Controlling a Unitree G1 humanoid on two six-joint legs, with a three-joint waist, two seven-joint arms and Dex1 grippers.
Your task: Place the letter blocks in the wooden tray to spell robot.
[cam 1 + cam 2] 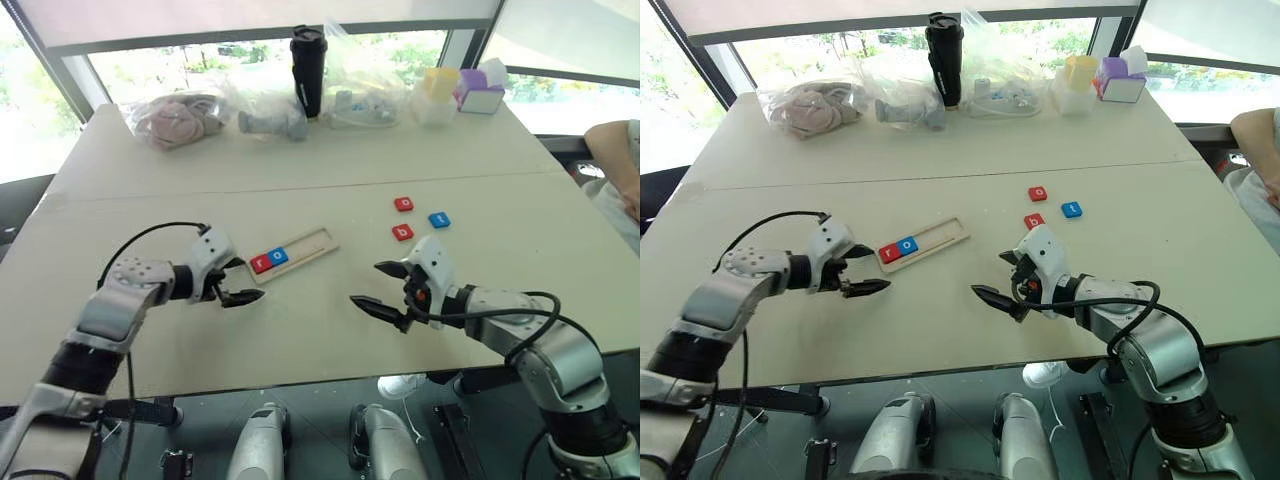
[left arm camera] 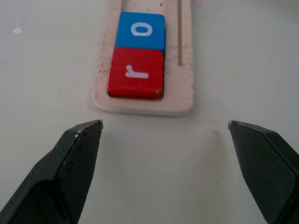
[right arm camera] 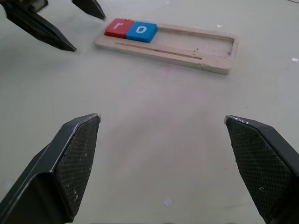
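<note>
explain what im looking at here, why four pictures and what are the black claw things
It is a two-armed humanoid robot at a table. Two pictures come from cameras in its head, looking down; the other two come from a camera on each wrist. The black claws are its pincers: the left pincer and the right pincer, both open and holding nothing. A wooden tray already holds a red r block and a blue o block. Three more blocks, a red o, a red b and a blue t, lie loose nearby.

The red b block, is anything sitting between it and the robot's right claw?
No. Only bare table lies between the open right gripper and the red b block. The other loose blocks sit beyond it.
</note>
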